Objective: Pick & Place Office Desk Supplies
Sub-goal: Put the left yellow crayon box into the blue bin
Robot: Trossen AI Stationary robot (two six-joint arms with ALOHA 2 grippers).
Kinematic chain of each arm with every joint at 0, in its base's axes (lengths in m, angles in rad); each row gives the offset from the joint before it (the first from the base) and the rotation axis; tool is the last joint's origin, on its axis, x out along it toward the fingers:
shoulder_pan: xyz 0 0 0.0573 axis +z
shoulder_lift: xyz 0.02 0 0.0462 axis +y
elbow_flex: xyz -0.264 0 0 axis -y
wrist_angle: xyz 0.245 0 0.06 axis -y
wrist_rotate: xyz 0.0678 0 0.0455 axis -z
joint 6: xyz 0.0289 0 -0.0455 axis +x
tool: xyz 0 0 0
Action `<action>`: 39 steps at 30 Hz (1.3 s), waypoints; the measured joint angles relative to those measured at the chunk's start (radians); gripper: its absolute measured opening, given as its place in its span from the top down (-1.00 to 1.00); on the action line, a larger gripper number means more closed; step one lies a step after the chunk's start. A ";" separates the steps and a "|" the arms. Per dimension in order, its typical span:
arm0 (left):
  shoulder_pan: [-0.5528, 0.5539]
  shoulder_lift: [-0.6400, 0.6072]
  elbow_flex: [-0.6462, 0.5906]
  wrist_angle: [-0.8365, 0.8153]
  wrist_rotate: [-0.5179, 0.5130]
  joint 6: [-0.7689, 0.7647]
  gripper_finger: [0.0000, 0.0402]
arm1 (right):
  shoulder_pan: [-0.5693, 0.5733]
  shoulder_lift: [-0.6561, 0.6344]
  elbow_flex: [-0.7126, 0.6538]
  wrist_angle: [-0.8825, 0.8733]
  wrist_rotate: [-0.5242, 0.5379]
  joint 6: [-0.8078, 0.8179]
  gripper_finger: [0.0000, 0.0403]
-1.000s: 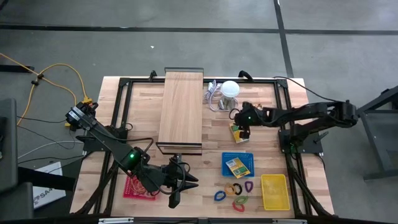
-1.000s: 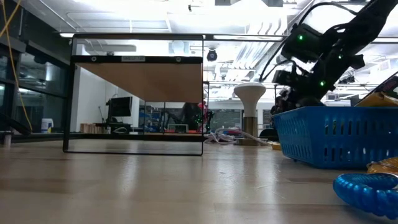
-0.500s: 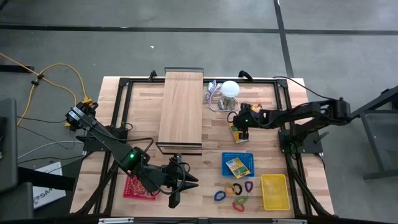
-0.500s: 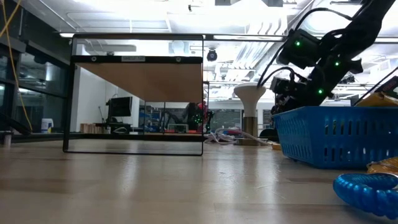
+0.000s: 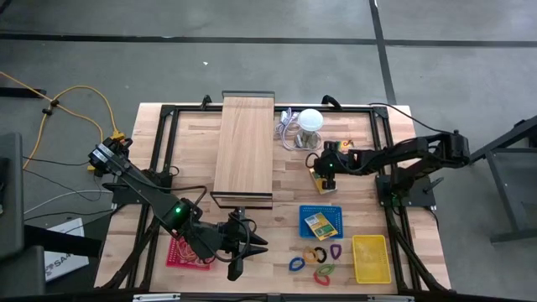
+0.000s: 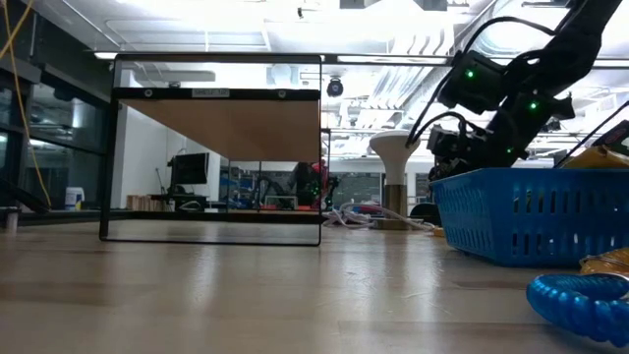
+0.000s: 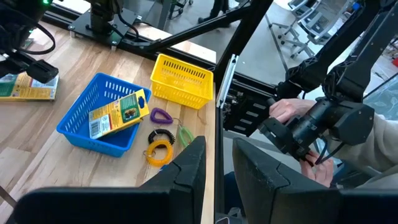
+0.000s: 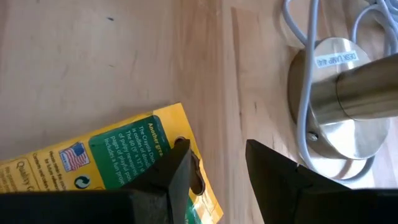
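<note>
- Yellow-orange printed pack (image 8: pixel 106 163) lies flat on the desk (image 5: pixel 185 134), near the brass base of the white-topped lamp (image 5: pixel 311 119) with its grey cable.
- Right pincer (image 5: pixel 324 174) is low over that pack, fingers apart, one finger (image 8: pixel 163 180) over the pack's corner, the other (image 8: pixel 280 177) over bare wood. Not clamped on it.
- Second pack (image 5: pixel 319 223) sits in the blue basket (image 5: pixel 305 209); the yellow basket (image 5: pixel 370 258) is just beside it.
- Coloured loop clips (image 5: pixel 316 260) lie loose on the desk between the baskets and the near edge: blue, orange, purple, red, green.
- Left pincer (image 5: pixel 239 249) waits at the near edge beside a red tray (image 5: pixel 174 254), fingers apart, holding nothing.
- Long wooden board (image 5: pixel 245 144) stands on a black frame mid-desk.
- Left wrist view: a person's hands (image 7: pixel 292 112) on a dark device beyond the desk.
</note>
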 joint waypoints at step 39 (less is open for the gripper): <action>0.000 0.000 0.000 0.000 0.000 0.000 0.62 | 0.008 0.075 0.199 -0.358 -0.039 -0.008 0.29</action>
